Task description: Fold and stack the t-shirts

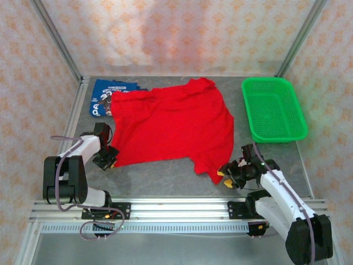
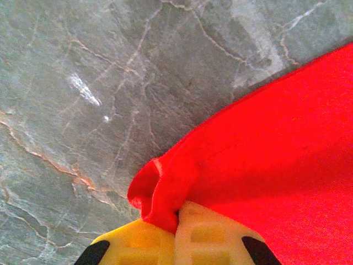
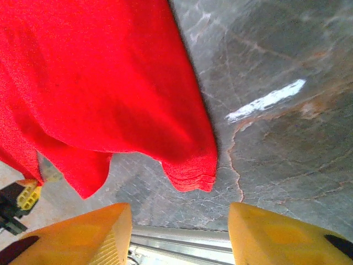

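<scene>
The red t-shirt (image 1: 171, 124) lies spread, plain side up, across the middle of the table. The blue t-shirt (image 1: 105, 95) peeks out from under its far left corner, white lettering showing. My left gripper (image 1: 107, 158) is shut on the red shirt's near left corner, and in the left wrist view a bunched fold of red cloth (image 2: 160, 193) is pinched between the yellow fingers. My right gripper (image 1: 226, 175) stands open just right of the red shirt's near right corner (image 3: 190, 171), its yellow fingers (image 3: 83, 234) apart with bare table between them.
A green plastic mesh basket (image 1: 273, 109) stands at the back right. A metal rail (image 1: 176, 212) runs along the near edge of the grey marbled table (image 1: 160, 176). Patterned walls close in the left, back and right sides.
</scene>
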`<state>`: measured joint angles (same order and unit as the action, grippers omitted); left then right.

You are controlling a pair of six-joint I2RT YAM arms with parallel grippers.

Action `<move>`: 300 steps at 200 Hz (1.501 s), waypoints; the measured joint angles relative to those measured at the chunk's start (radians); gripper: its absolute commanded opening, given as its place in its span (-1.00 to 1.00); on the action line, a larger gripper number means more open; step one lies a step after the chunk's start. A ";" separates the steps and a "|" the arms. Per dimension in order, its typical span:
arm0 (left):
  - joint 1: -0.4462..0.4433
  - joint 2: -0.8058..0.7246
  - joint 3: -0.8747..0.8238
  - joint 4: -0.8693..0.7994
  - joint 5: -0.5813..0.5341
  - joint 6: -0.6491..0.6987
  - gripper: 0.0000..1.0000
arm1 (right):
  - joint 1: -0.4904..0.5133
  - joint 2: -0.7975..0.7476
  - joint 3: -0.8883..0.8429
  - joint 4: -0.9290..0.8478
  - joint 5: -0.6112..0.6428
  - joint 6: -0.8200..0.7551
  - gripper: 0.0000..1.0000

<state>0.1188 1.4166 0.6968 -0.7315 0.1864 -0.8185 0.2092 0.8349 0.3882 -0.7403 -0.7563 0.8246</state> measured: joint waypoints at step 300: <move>0.035 -0.344 -0.015 0.011 0.097 0.035 -1.00 | 0.178 0.027 0.313 -0.244 0.413 0.033 -1.00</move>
<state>0.1539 1.0729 0.6815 -0.7204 0.2832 -0.7837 0.3870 0.8616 0.7010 -0.9844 -0.3431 0.8577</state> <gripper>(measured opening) 0.040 0.046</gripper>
